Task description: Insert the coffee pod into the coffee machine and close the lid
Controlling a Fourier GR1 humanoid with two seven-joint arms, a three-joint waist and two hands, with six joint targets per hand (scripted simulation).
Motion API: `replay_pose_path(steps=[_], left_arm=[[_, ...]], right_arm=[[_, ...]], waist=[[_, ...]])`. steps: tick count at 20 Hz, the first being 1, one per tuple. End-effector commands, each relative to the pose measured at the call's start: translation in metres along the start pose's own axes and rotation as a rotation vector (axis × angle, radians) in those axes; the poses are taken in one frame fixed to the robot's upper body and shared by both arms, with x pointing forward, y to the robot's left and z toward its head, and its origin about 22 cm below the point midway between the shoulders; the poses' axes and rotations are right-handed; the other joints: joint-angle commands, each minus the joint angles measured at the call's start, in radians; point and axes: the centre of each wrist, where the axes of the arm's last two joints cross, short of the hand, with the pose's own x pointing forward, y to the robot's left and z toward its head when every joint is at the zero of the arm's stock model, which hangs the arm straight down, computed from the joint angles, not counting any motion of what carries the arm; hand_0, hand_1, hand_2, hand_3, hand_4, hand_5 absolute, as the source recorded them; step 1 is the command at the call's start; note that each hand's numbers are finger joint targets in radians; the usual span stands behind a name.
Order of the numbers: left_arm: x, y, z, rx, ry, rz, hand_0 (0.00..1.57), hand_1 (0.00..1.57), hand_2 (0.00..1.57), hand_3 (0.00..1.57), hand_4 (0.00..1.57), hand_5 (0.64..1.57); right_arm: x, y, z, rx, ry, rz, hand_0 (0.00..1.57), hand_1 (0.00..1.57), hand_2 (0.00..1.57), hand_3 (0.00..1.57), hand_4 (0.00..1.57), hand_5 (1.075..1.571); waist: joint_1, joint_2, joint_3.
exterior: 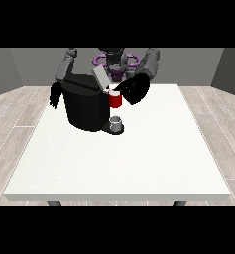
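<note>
The coffee machine [87, 106] is a squat black block standing on the far left part of the white table [124, 163], its broad dark front turned toward the camera and slightly to the view's right. Its lid [101, 78] — a pale grey flap — stands raised from the top, tilted, its long axis running up and to the view's left from the opening at the machine's right top corner. Just at that corner sits a red thing at the machine [115, 100], and below it, on the dark drip base that sticks out from the machine's foot, stands a small grey cup-like thing [116, 122]; whether that is the coffee pod cannot be told, so its heading and axis are not readable beyond that it stands upright. The hand at the view's right [134, 91] reaches in from the robot's shoulder and hangs right by the red thing and the open top, its dark bulk touching or nearly touching that corner — how its fingers lie, spread or closed, cannot be made out against the black. The hand at the view's left [54, 95] hangs down beside the machine's far left edge, off the table's corner, with fingers that point downward and look relaxed, holding nothing. The robot's torso [116, 64] rises behind the machine, partly hidden by it.
</note>
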Motion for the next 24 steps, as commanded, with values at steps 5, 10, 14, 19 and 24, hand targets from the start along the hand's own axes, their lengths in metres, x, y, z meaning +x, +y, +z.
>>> replay_pose_path(steps=[5, 10, 14, 19, 24], left_arm=[[-0.023, -0.078, 0.011, -0.130, -0.089, 0.196, 0.00, 0.00, 0.00, 0.00, 0.00, 1.571], [-0.065, -0.144, 0.044, -0.241, -0.048, 0.343, 0.00, 0.00, 0.00, 0.00, 0.00, 1.571], [-0.129, -0.165, 0.091, -0.211, 0.014, 0.550, 0.00, 0.00, 0.00, 0.00, 0.00, 1.571], [-0.186, -0.200, 0.159, -0.194, 0.148, 0.693, 0.00, 0.00, 0.00, 0.00, 0.23, 1.571], [-0.225, -0.243, 0.247, -0.232, 0.305, 0.746, 0.00, 0.00, 0.00, 0.00, 0.30, 1.571]], right_arm=[[-0.027, -0.026, 0.029, -0.127, 0.078, -0.030, 0.00, 0.00, 0.00, 0.00, 0.31, 1.571], [-0.068, -0.029, 0.091, -0.167, 0.196, -0.062, 0.00, 0.00, 0.00, 0.00, 0.26, 1.571], [-0.075, -0.045, 0.130, -0.190, 0.217, -0.069, 0.00, 0.00, 0.00, 0.00, 0.23, 1.571], [-0.078, 0.001, 0.137, -0.094, 0.271, -0.048, 0.00, 0.00, 0.00, 0.00, 0.00, 1.571], [-0.067, 0.048, 0.131, -0.016, 0.283, -0.014, 0.00, 0.00, 0.00, 0.00, 0.00, 1.571]], waist=[[0.107, -0.089, -0.0007], [0.185, -0.251, -0.0006], [0.234, -0.346, -0.0021], [0.222, -0.502, -0.0035], [0.216, -0.642, -0.0030]])
